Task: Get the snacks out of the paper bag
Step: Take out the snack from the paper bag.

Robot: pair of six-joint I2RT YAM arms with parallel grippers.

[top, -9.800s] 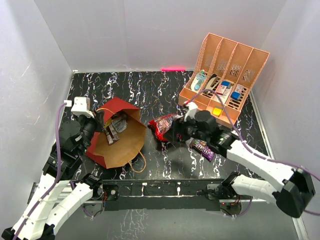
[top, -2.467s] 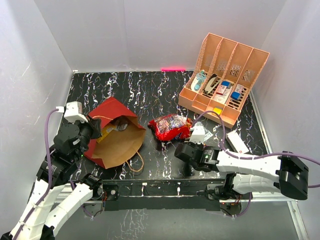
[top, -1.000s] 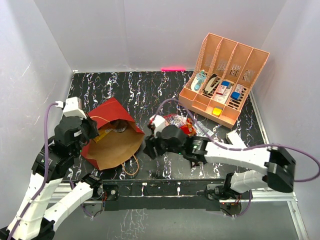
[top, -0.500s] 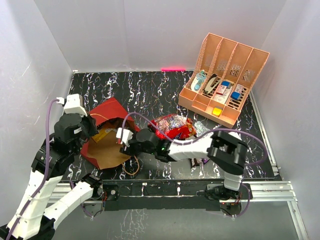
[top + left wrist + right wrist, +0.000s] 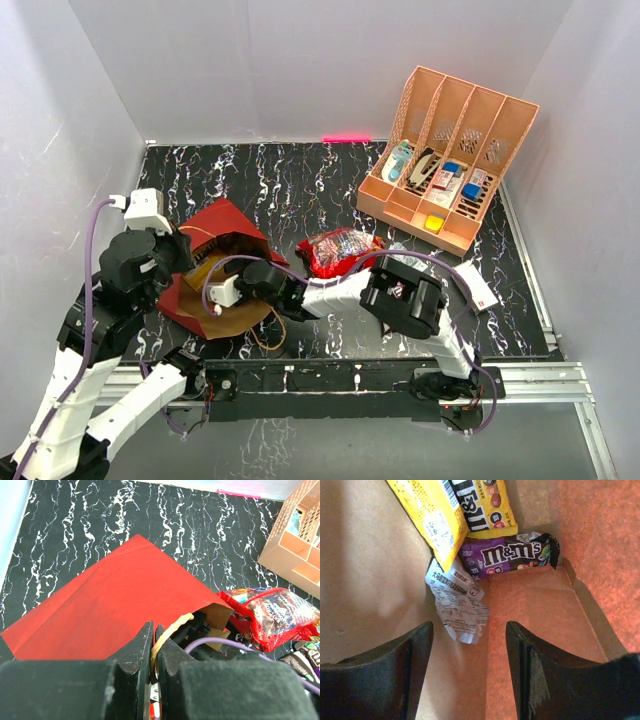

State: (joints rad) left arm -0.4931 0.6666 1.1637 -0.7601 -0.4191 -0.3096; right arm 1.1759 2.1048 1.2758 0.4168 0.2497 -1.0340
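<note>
On its side at lower left of the table [image 5: 300,180]: paper bag [image 5: 215,218]. Inside: yellow packet [image 5: 437,515], purple packet [image 5: 502,557], silvery packet [image 5: 457,605]. Within the bag, right pincer [image 5: 469,640] apart; left pincer [image 5: 153,636] clamped on cord handle [image 5: 172,627]. Near on the right, red packet [image 5: 338,250].

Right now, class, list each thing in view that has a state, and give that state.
paper bag: on its side, mouth open.
left gripper: jaws shut on cord handle.
right gripper: jaws open, inside the bag.
red packet: out, on the table.
purple packet: in the bag.
yellow packets: in the bag.
</note>
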